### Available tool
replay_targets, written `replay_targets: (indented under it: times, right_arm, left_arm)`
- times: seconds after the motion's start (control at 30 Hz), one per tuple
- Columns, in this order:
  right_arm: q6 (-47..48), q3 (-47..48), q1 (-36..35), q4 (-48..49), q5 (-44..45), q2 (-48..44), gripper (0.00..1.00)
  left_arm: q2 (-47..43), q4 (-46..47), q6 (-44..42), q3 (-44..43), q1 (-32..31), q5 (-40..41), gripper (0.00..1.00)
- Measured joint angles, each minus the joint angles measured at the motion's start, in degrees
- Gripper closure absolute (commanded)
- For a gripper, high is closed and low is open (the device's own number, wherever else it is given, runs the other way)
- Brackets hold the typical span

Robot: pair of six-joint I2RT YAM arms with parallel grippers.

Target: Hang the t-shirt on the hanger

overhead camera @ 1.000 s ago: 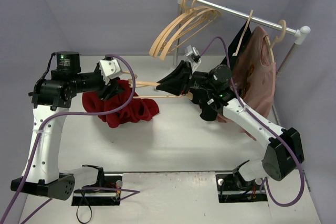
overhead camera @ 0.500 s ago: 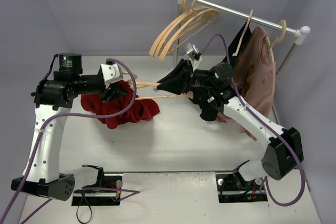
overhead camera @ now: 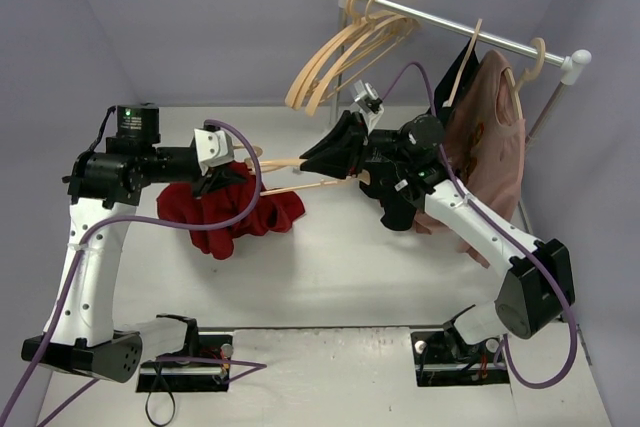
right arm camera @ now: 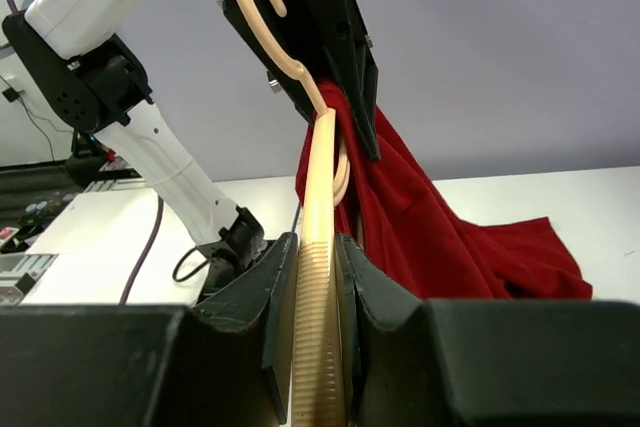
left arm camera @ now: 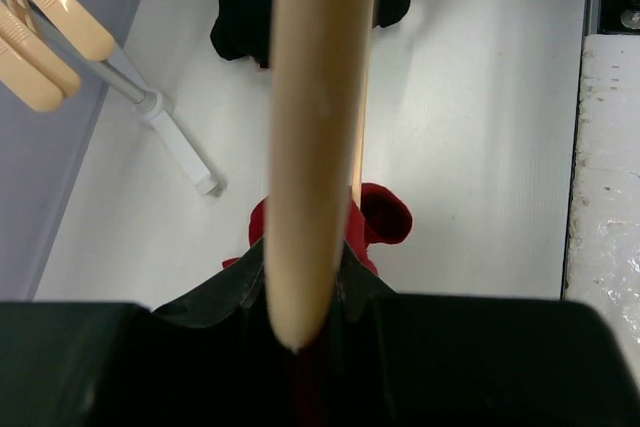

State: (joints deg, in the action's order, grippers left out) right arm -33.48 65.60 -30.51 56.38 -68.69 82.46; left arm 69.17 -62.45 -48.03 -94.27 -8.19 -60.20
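Since a second ago the left pincer (overhead camera: 226, 175) has drawn its jaws in, and its arm has edged right toward the hanger. It now pinches a fold of the shirt (overhead camera: 245, 215), lifting that part off the table while the rest lies heaped below and just right of it. The raised cloth looks meant to be worked over the wood. The hanger (right arm camera: 320, 167) lies between the two arms, hook end at the left pincer and touching the held cloth. Whether those jaws also catch the wood I cannot tell. Further right, the right pincer (right arm camera: 316, 247) is clamped on the ribbed end of one hanger arm, likely to steady it while the shirt is fed on.
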Motion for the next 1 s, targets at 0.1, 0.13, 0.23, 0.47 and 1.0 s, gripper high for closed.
replay_targets:
  times: [0.1, 0.13, 0.23, 0.47, 1.0]
  right_arm:
    - [1.8, 0.1, 0.5, -0.8, 2.4, -0.1, 0.49]
    - [2.6, 0.1, 1.1, -1.8, 3.6, -0.3, 0.42]
    - [5.6, 0.2, 3.9, -7.4, 7.5, -1.5, 0.27]
    - [15.0, 0.2, 12.1, -24.6, 22.2, -9.8, 0.17]
    - [9.3, -18.2, -10.5, -34.1, 58.6, -19.1, 0.30]
  left_arm:
    - [-0.1, -0.4, -0.8, 0.1, 0.0, 0.1, 1.00]
    - [-0.1, -0.3, -0.9, 0.2, 0.0, 0.3, 1.00]
    - [-0.1, -0.3, -1.0, 0.3, 0.1, 0.7, 1.00]
    - [0.4, -0.3, 0.1, 1.3, 0.3, 2.5, 1.00]
    - [0.4, 13.3, 20.0, 12.8, 0.3, 8.4, 1.00]
